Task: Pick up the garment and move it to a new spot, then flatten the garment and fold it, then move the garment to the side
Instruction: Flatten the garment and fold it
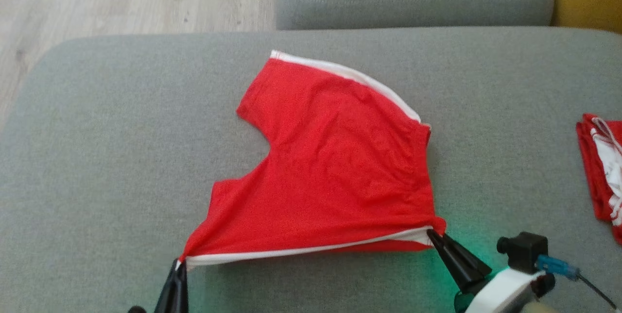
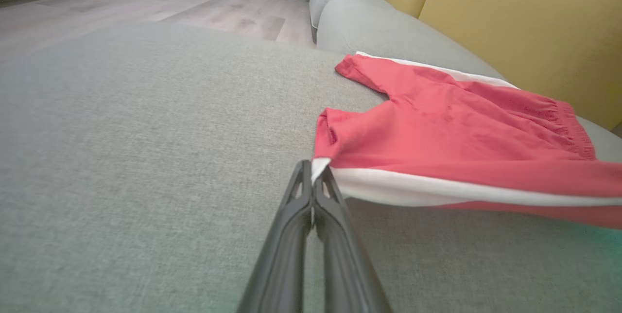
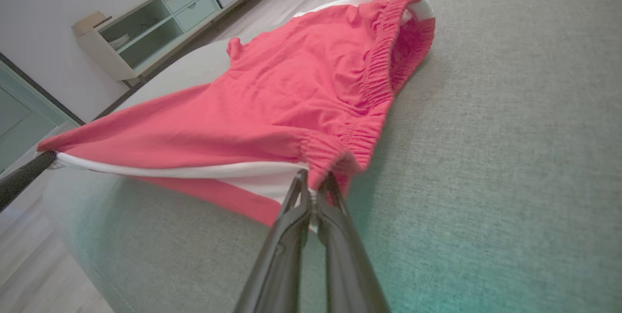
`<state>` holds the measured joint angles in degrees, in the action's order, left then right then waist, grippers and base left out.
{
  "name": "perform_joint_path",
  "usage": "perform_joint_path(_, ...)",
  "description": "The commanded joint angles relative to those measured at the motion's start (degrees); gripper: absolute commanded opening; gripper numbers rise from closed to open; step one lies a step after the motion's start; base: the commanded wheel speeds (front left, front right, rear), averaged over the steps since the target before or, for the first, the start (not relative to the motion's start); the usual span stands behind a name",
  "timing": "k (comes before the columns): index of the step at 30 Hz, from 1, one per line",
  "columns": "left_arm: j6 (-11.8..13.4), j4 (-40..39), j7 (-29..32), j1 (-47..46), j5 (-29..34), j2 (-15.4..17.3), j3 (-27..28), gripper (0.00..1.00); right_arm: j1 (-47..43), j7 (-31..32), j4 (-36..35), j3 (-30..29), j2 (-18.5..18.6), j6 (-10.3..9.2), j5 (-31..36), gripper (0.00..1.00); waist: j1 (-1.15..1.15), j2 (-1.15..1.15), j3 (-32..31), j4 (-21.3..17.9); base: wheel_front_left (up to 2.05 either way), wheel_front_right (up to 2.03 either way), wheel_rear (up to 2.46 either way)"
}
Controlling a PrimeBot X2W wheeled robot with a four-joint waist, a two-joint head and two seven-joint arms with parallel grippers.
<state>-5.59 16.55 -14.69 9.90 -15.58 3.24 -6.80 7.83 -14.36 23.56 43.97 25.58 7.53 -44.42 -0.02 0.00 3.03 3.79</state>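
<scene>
The red garment [image 1: 330, 157] lies spread at the middle of the grey cushion [image 1: 97, 157]. Toward the cushion's near edge, the left gripper [image 1: 181, 262] has its jaws pinching a leg-hem corner, and the right gripper [image 1: 430, 233] has its jaws pinching a waistband corner. A red-and-white cloth [image 1: 602, 167] lies at the cushion's right end.

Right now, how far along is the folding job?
Done: the red shorts lie mostly spread on the grey cushion. In hand: left claw and right claw pinch the near edge's two corners, held taut. Left: fold, then move aside.
</scene>
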Motion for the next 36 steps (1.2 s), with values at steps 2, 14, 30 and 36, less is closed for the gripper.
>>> perform_joint_path(2, -0.3, -3.1, -0.3, -1.2, 0.3, -0.1, 4.0, 0.0, -0.7, -0.3, -3.3, -0.1, 2.4, -0.04, -2.0, 0.0, 0.02, 0.0, -1.3, 0.1, 0.0, 0.0, 0.0)
perform_joint_path(14, -1.9, 2.9, 2.7, -31.5, 1.0, 7.3, -4.1, 0.0, 10.0, 6.8, -9.0, -5.5, -0.3, -0.04, -10.6, 0.0, 0.02, 0.0, 8.6, -3.4, 0.0, 0.0, 0.0)
perform_joint_path(30, -1.9, 20.0, 8.9, -64.9, -11.7, 18.3, -20.7, 0.0, 25.6, 10.3, -6.4, -6.7, -7.1, -0.04, -17.9, 0.0, 0.02, 0.0, 23.1, -10.6, 0.0, 0.0, 0.0)
perform_joint_path(36, -1.9, 27.0, 7.7, -70.8, -12.4, 19.9, -23.6, 0.0, 28.7, 8.2, -5.2, -5.4, -8.5, -0.04, -19.2, 0.0, 0.02, 0.0, 25.9, -12.5, 0.0, 0.0, 0.0)
